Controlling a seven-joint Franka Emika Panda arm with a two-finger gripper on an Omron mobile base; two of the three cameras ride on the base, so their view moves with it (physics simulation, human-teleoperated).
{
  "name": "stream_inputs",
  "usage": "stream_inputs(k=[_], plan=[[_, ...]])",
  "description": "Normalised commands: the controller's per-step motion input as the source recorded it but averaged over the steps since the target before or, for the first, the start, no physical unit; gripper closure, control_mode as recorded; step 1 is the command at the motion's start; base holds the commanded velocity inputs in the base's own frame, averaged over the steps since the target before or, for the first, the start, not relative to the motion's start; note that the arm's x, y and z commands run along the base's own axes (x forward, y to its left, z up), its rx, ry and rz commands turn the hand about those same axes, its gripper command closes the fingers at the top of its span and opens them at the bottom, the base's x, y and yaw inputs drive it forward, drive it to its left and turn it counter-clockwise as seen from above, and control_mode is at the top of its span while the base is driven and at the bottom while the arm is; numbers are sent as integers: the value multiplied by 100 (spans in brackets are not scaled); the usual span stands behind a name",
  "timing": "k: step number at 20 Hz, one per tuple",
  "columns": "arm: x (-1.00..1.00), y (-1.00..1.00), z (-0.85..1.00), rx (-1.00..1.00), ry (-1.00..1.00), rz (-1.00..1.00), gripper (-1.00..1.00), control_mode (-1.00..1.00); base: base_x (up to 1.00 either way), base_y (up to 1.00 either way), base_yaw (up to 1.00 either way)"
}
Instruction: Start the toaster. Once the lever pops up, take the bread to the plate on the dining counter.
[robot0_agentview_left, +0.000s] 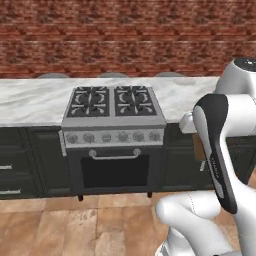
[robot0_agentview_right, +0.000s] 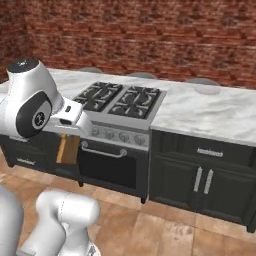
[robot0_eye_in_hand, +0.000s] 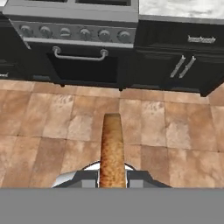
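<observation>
Brick-walled kitchen, stove (robot0_agentview_left: 114, 120) ahead: my claw (robot0_eye_in_hand: 112, 177) is clenched on the bread (robot0_eye_in_hand: 112, 151) edge-on over tile floor; any jolt while driving could drop it.

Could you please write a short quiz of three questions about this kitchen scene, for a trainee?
1. True or false: the gripper is shut on the bread.
2. What is below the held bread in the hand view: A) tiled floor, B) sink, C) plate?
3. Which appliance stands between the dark cabinets?

Key:
1. True.
2. A, the tiled floor.
3. The stove.
</observation>
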Motion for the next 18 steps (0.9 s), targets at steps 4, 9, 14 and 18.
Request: stream_inputs(k=[4,9,14,18], plan=[[0,0,0,0,0,0,100,100,31,55,43],[0,0,0,0,0,0,100,100,28,48,44],[0,0,0,0,0,0,100,100,20,38,44],[0,0,0,0,0,0,100,100,24,13,30]])
